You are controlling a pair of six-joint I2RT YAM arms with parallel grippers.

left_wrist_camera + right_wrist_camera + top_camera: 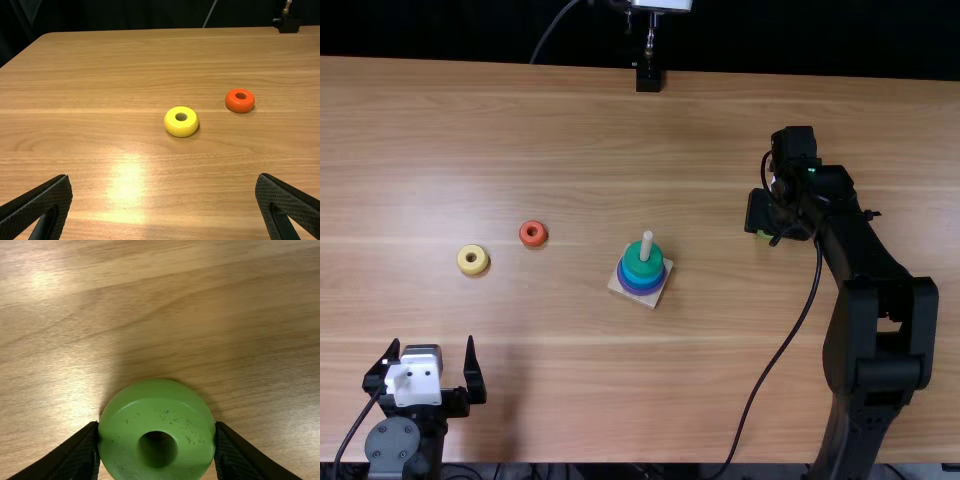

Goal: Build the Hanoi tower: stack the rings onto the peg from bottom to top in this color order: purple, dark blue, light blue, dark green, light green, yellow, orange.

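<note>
The wooden peg base (653,299) holds purple, blue and teal-green rings (643,260), the green one on top, with the peg tip above. The right gripper (767,232) is right of the tower, with a light green ring (764,235) partly hidden under it. In the right wrist view, the right gripper (157,440) is shut on the light green ring (127,420), a finger on each side. At the near left, the left gripper (432,365) stands open; its fingers are wide apart in its own view, too (164,200). Beyond it lie a yellow ring (472,260) and an orange ring (533,233).
A black stand (648,76) is at the table's far edge. The right arm's cable curves over the table between the tower and that arm. Bare wood (570,380) lies between the left gripper and the tower.
</note>
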